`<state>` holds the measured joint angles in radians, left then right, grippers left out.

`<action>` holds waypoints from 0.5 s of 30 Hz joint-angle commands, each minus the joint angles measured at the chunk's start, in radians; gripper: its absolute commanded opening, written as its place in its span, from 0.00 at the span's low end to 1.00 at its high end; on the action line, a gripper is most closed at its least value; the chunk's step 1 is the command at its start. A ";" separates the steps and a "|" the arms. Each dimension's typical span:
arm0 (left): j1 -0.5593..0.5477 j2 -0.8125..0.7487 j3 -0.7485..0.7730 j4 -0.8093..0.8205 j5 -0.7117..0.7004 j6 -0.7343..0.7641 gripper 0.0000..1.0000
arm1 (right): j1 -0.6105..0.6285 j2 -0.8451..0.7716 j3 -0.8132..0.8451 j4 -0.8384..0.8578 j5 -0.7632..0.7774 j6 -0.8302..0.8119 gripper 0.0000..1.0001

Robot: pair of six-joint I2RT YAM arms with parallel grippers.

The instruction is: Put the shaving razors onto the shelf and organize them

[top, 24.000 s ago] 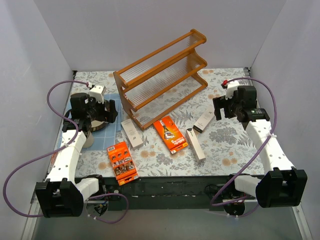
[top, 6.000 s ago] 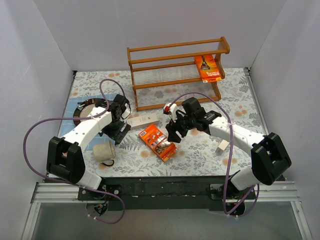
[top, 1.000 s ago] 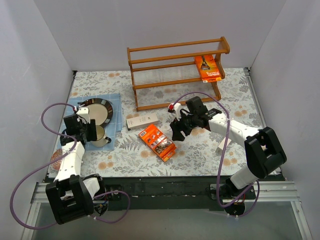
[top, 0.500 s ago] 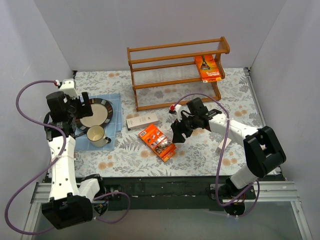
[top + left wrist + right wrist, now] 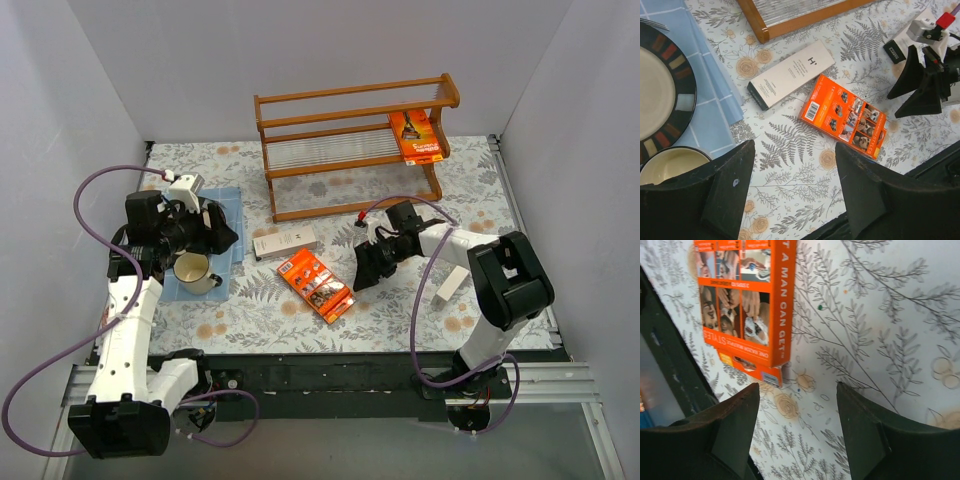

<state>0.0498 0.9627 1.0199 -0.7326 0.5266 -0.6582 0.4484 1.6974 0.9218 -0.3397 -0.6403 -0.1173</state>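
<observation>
**Clerk:** Where do the razors stand?

**Inspector:** One orange pack [image 5: 416,137] stands upright at the 3 o'clock end of the shelf [image 5: 330,152]. Which tier bears it cannot be settled from overhead. A second orange pack [image 5: 315,285] lies flat on the worktop [image 5: 250,320], at 6 o'clock from the shelf. Three white boxes show. The first white box [image 5: 284,243] lies at 11 o'clock from that flat pack, touching it at the corner. The second white box [image 5: 447,287] lies at 3 o'clock, beyond the right arm. Whether its far end touches the forearm is unclear.

**Clerk:** And the end effectors?

**Inspector:** The right end effector [image 5: 365,268] sits low, just at 3 o'clock of the second orange pack, with fingers [image 5: 730,435] spread and gripping nothing. Its wrist view shows bare worktop between them, and the pack is cut off by the top edge. The left end effector [image 5: 215,228] hangs at the 9 o'clock side above the blue cloth [image 5: 710,105], likewise spread and empty.

**Clerk:** Anything obscured?

**Inspector:** The plate [image 5: 680,75] is mostly hidden under the left arm from overhead, and cut off at the left edge of the wrist view. The mug [image 5: 193,270] stands on the cloth at 6 o'clock from the plate. In the wrist view only part of its rim shows behind a finger. The print on the first white box is too small to read beyond one large letter.
</observation>
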 commanded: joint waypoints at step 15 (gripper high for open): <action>-0.005 -0.025 0.028 0.015 0.052 -0.015 0.65 | 0.010 0.140 -0.057 -0.042 -0.105 0.059 0.60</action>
<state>0.0483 0.9630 1.0203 -0.7246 0.5617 -0.6697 0.4480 1.7763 0.9131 -0.3412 -0.8249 -0.0570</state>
